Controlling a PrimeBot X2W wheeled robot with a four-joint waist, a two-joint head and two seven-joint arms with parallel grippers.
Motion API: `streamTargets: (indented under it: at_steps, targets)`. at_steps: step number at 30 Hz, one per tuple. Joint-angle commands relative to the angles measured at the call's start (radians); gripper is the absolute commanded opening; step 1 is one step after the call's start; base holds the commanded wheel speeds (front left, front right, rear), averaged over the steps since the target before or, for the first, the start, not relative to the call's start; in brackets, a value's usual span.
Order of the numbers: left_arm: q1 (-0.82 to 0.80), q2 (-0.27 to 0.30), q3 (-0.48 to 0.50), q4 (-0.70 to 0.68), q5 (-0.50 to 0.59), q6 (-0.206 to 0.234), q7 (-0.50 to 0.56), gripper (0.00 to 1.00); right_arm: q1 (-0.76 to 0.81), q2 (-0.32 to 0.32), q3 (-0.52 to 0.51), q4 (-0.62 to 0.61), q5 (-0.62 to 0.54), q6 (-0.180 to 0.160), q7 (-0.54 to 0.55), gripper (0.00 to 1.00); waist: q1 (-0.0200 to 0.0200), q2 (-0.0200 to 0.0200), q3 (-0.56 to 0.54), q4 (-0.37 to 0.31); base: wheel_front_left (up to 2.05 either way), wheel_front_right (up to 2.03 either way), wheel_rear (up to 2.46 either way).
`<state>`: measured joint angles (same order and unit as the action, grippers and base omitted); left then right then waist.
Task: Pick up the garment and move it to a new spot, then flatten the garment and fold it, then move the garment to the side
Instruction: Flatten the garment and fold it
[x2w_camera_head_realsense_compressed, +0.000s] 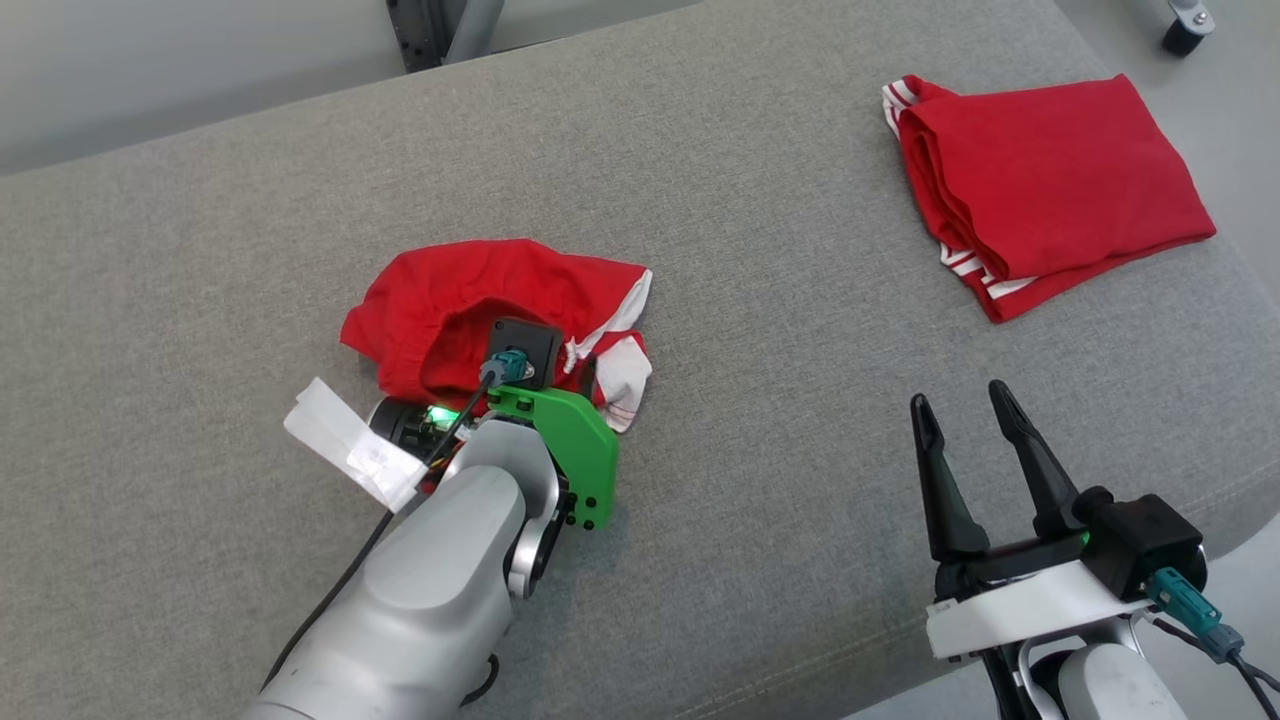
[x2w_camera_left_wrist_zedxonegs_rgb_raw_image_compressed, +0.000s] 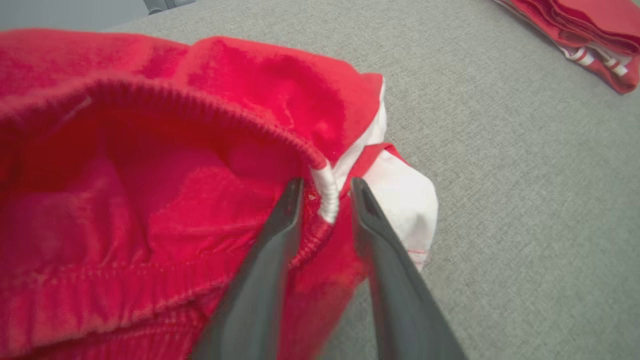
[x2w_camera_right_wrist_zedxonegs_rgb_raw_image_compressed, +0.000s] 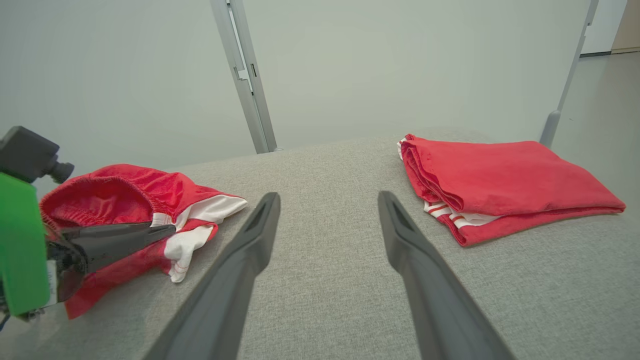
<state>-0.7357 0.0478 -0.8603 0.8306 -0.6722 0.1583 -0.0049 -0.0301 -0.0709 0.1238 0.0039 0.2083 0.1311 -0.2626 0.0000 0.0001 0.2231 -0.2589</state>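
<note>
- Two red garments lay on one grey cushion (x2w_camera_head_realsense_compressed: 700, 150): a crumpled garment (x2w_camera_head_realsense_compressed: 480, 290) just toward 9 o'clock of the head view's middle, and a folded garment (x2w_camera_head_realsense_compressed: 1050, 180) at 2 o'clock. There were two grippers.
- The crumpled garment's long axis ran from 9 to 3 o'clock, waistband opening facing 6.
- The left gripper (x2w_camera_left_wrist_zedxonegs_rgb_raw_image_compressed: 326, 182) stood with fingers narrow, astride the waistband's white seam. Whether they pinched it could not be told, and it hid the garment's near edge.
- The right gripper (x2w_camera_head_realsense_compressed: 958, 395), at 5 o'clock, was spread wide and empty.

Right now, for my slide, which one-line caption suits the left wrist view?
Left gripper open around the waistband of crumpled red shorts on a grey cushion; folded red garment beyond.
</note>
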Motion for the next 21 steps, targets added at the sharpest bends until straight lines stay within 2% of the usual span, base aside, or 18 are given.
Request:
streamTargets:
  at_steps: [1, 5, 10, 21]
  targets:
    - [-0.021, 0.005, -0.007, 0.008, -0.01, -0.009, -0.002, 0.0, -0.008, 0.002, 0.0, 0.003, -0.003, -0.001, -0.002, 1.0, 0.0, -0.0001, -0.008, 0.001, 0.0, 0.0, 0.0]
    - [-0.03, 0.005, -0.01, -0.004, -0.046, -0.029, -0.022, 0.0, -0.001, 0.004, -0.001, 0.005, -0.002, -0.001, -0.002, 1.0, 0.0, -0.0001, -0.024, 0.001, 0.0, 0.0, 0.0]
    - [-0.079, 0.005, 0.003, -0.05, -0.125, -0.086, -0.026, 0.0, 0.01, 0.008, 0.005, 0.013, 0.004, -0.001, -0.002, 1.0, 0.0, -0.0001, -0.062, -0.004, 0.0, 0.0, 0.0]
    - [-0.353, 0.004, 0.062, -0.103, -0.205, -0.202, 0.046, 0.0, 0.067, 0.016, 0.019, 0.038, 0.02, -0.001, -0.002, 1.0, 0.0, -0.0001, -0.185, -0.036, 0.0, 0.0, 0.0]
